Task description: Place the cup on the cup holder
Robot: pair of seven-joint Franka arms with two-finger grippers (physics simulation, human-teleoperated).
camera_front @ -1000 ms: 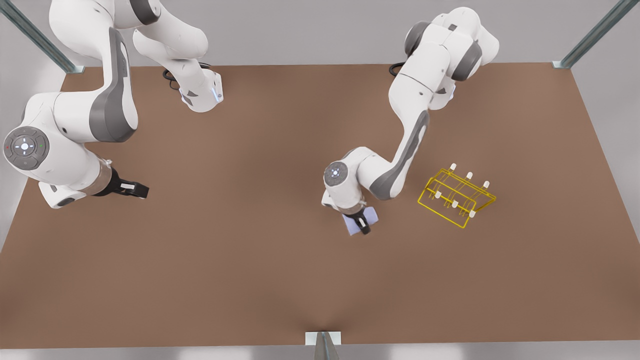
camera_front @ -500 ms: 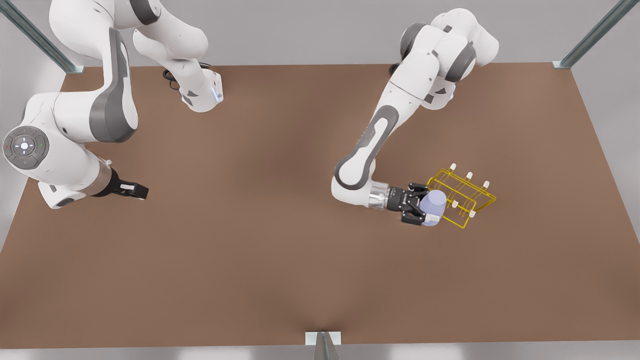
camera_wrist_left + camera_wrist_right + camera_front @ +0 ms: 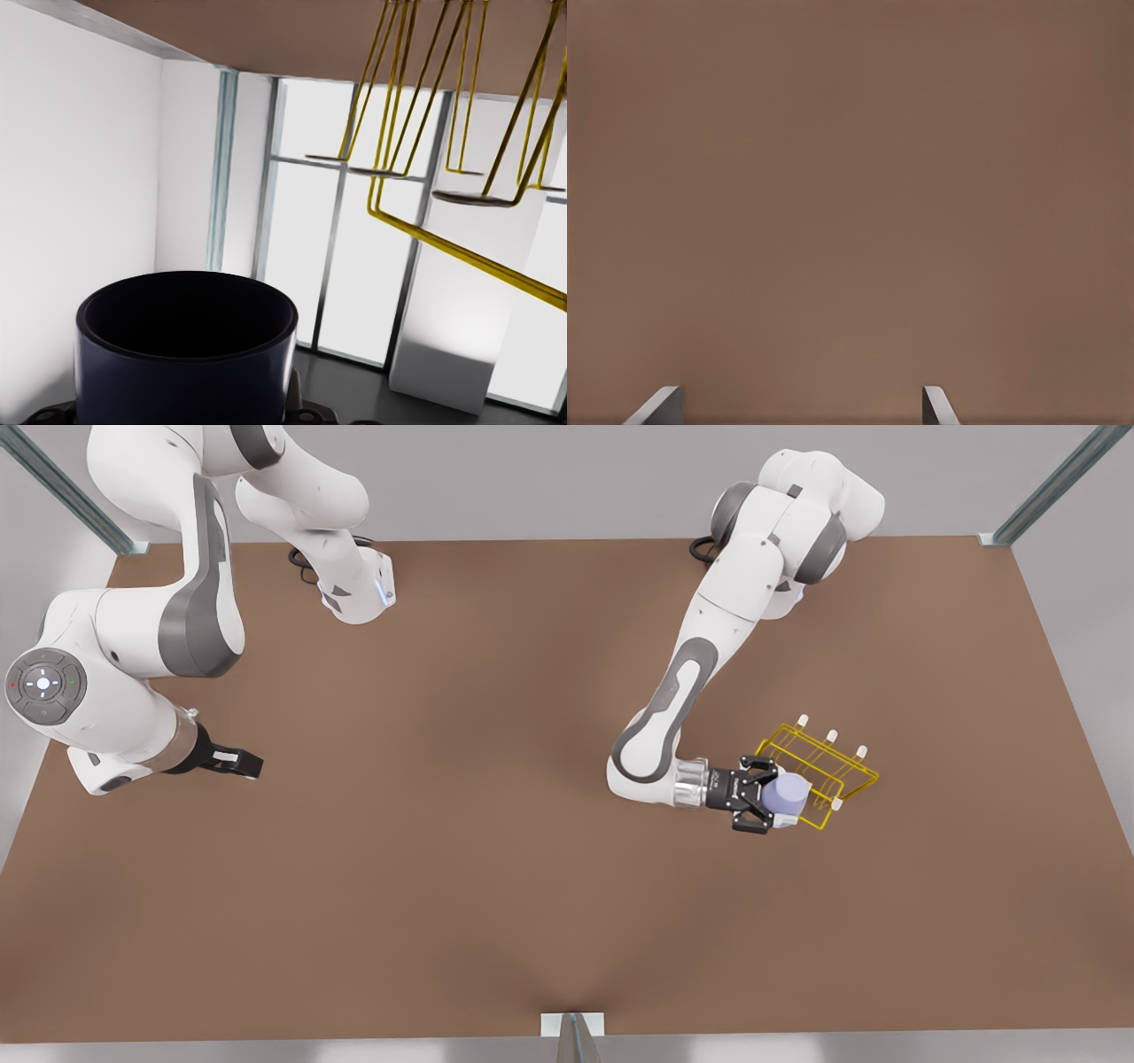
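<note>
The lavender-blue cup (image 3: pixel 788 791) is upside down in my left gripper (image 3: pixel 765 797), which is shut on it at the near corner of the yellow wire cup holder (image 3: pixel 852 784). The cup overlaps the holder's front prongs. In the left wrist view the cup's dark mouth (image 3: pixel 186 341) sits close below the camera and the cup holder's yellow wires (image 3: pixel 416 168) hang just beyond it. My right gripper (image 3: pixel 244 762) waits open over bare table at the front view's left, its fingertips (image 3: pixel 660 404) set wide apart.
The brown table (image 3: pixel 461 886) spreads wide around the holder. Metal frame posts (image 3: pixel 1050 487) stand at the back corners, and a small bracket (image 3: pixel 572 1027) sits at the front edge.
My left arm swung the cup from mid-table toward the front view's right, turned it upside down, and brought it against the holder's near corner. The right arm stayed still.
</note>
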